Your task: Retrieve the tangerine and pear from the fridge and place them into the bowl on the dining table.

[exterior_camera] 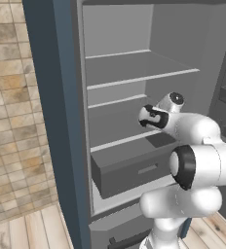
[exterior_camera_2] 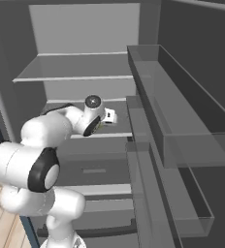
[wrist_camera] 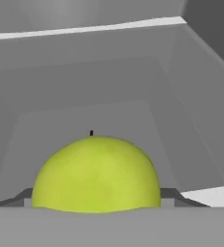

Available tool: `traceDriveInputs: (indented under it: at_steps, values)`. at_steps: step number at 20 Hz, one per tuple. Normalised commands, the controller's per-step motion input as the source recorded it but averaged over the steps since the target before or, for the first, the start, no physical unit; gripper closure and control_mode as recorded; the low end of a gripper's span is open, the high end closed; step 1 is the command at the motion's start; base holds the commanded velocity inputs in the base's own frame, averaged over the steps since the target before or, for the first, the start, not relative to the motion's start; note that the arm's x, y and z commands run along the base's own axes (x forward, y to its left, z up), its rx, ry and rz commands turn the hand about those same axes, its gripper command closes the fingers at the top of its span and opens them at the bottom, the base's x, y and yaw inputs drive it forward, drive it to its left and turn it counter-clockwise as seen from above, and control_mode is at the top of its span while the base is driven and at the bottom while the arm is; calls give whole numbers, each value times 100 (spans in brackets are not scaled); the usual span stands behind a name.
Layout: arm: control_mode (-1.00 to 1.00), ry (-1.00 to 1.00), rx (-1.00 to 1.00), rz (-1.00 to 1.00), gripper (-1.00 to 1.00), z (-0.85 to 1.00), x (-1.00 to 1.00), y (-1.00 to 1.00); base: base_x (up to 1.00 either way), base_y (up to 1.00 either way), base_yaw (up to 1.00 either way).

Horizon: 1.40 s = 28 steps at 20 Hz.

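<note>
Standing open in front of the robot, the fridge (exterior_camera: pixel 61 121) is showing dark blue side panels, grey walls, several grey shelves (exterior_camera: pixel 139 73) and a grey drawer (exterior_camera: pixel 134 168) low in the compartment. Its door (exterior_camera_2: pixel 182 126) is hanging wide to the right, with clear bins set into its inner face. The white arm (exterior_camera: pixel 197 160) is reaching into the middle of the compartment, above the drawer, with its wrist lying over a middle shelf.

The pear (wrist_camera: pixel 96 174) is sitting right in front of the hand camera, between the two dark fingertips (wrist_camera: pixel 168 195), whose edges are peeking out at either side of it. It is looking bright yellow-green, smooth and rounded, with a tiny dark stem at the top. A sliver of the same green is showing at the hand in the right base view. The gripper (wrist_camera: pixel 96 205) is bracketing the fruit closely; whether the fingers are actually pressing on it, I cannot tell.
</note>
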Motion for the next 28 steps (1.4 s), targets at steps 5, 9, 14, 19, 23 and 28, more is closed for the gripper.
traceDriveInputs:
  at_steps: [5,9,14,19,23,28]
  values:
    - [-100,2,-5,0,100,80,-70,21,0,0,0]
    - [-100,5,-1,0,100,55,-98,2,0,0,0]
    - [-100,1,0,0,100,27,-100,0,0,0,0]
    - [-100,-3,0,1,100,41,-100,2,0,0,0]
    - [-100,0,0,0,100,47,-100,2,0,0,0]
    - [-100,0,0,0,100,37,-98,0,0,0,0]
